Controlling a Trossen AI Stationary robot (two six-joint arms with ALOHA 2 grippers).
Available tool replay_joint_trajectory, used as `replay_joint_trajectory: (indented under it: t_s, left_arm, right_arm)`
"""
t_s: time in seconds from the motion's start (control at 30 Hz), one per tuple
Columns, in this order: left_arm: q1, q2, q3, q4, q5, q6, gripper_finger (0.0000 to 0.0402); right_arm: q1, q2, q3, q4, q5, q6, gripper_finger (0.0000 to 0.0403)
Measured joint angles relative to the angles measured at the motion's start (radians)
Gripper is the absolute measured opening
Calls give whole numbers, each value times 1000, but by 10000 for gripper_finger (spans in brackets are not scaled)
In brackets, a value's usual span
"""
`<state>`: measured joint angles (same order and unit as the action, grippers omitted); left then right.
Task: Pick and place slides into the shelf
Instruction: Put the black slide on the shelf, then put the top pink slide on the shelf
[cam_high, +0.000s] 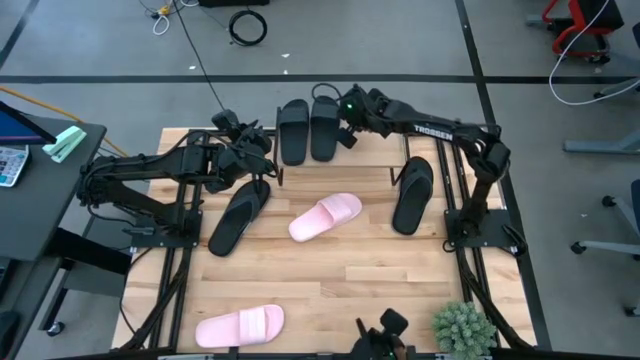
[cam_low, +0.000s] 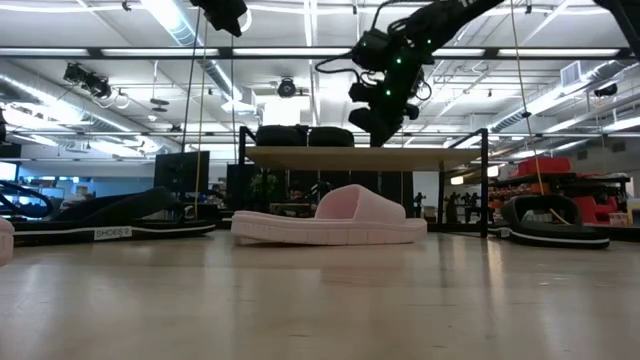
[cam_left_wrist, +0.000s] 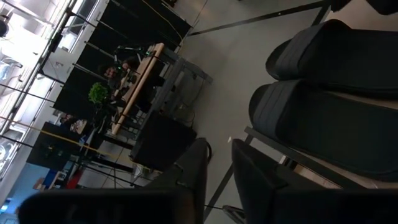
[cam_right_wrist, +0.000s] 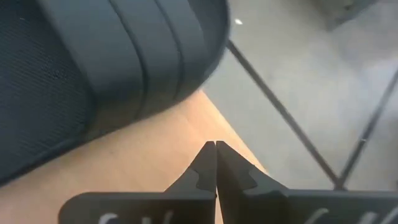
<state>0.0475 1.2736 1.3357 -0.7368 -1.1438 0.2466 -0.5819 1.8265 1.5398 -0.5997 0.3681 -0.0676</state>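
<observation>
Shelf (cam_high: 340, 160), far edge: two black slides (cam_high: 308, 128) stowed. Right gripper (cam_high: 347, 132) beside them, fingers closed, empty. Left gripper (cam_high: 262, 160) seemingly part-open, empty. Next: lift clear before fetching another.

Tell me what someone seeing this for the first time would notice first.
Probably the pale pink slide lying mid-table, bright among the black ones, with a second pink slide at the near left edge. Next, two black slides sit side by side on the shelf at the table's far edge. The right gripper hangs just beside them, jaws shut and empty, while the left gripper hovers at the shelf's left end.
</observation>
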Motion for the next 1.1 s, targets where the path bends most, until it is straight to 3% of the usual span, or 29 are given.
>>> replay_joint_trajectory:
  t_s: [0.3,0.67,0.87,1.1]
  left_arm:
    - [0,0,0,0,0,0,68]
    - [0,0,0,0,0,0,69]
    - [0,0,0,0,0,0,62]
    - [-2,0,0,-1,13,0,73]
  right_arm:
    - [-5,15,0,93,-174,11,2]
    - [3,16,0,130,-222,-15,0]
    - [11,14,0,94,-219,-25,0]
    - [77,-79,-1,39,-85,-4,0]
